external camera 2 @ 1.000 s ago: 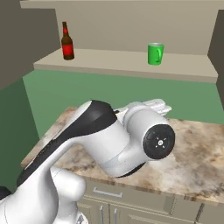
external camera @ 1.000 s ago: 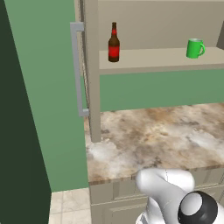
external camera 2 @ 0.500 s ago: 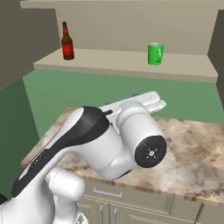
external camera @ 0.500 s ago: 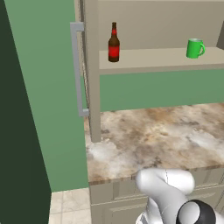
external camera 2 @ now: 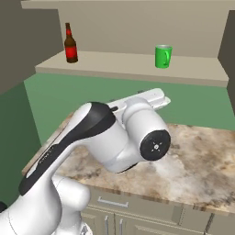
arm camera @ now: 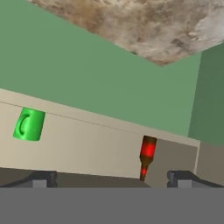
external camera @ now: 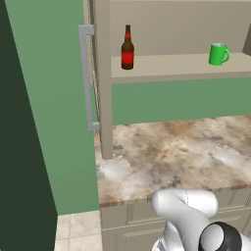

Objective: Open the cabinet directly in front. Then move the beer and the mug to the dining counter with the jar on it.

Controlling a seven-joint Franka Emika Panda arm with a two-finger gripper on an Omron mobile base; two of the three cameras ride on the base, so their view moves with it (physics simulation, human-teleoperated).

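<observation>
The cabinet (external camera: pixel 171 66) stands open, its left door (external camera: pixel 103 88) swung out edge-on with a grey bar handle (external camera: pixel 87 78). On its shelf (external camera 2: pixel 119 64) the beer (external camera: pixel 127 49) (external camera 2: pixel 69 44) stands upright at the left. The green mug (external camera: pixel 218 54) (external camera 2: pixel 162 56) sits at the right, well apart from it. The hand view is rolled upside down, so there the mug (arm camera: pixel 29 124) is on the left and the beer (arm camera: pixel 147 155) hangs top-down. My gripper (arm camera: pixel 111 179) is open and holds nothing, well short of the shelf. The dining counter and the jar are out of view.
A short marble worktop (external camera: pixel 181 152) lies under the cabinet, over beige drawer units (external camera 2: pixel 137 211). A green wall (external camera: pixel 181 100) backs it. My bulky white arm (external camera 2: pixel 114 137) hangs over the worktop's near half. A tall dark panel (external camera: pixel 19 147) closes off the left.
The arm's elbow and forearm have shifted a little, and the hand end sits slightly higher in the right base view. Beer, mug and door have not moved.
</observation>
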